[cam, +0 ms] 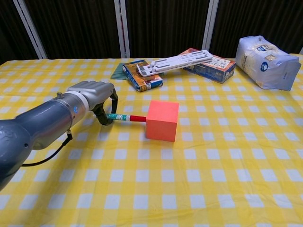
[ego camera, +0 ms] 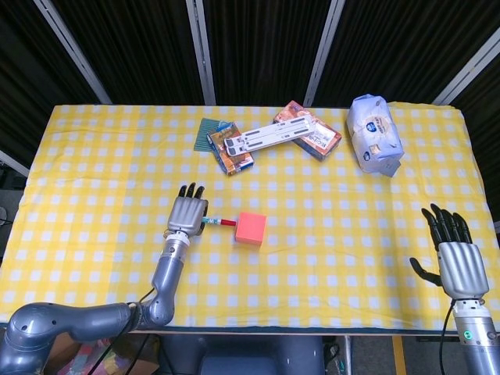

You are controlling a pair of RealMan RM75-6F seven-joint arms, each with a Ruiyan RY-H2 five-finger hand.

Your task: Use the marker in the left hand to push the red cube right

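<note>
1. One red cube (ego camera: 251, 228), sitting on the checkered tabletop (ego camera: 94, 156).
2. One marker (cam: 124, 117).
3. Two robot hands: the left robot hand (ego camera: 187, 215) and the right robot hand (ego camera: 456, 265).
4. Two printed boxes, a smaller one (ego camera: 230, 148) and a bigger one (ego camera: 322, 141).
5. One white slotted rack (ego camera: 269, 136) lying across both boxes.
6. One white bag (ego camera: 375, 134).
7. One flat green pad (ego camera: 205, 130) under the smaller box.

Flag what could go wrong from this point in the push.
The marker meets the red cube near one edge of its left face, and the cube sits skewed to the tablecloth checks, so further pushing may spin it instead of sliding it right. The left hand holds the thin marker at its far end, so the tip could slip off the face.
</note>
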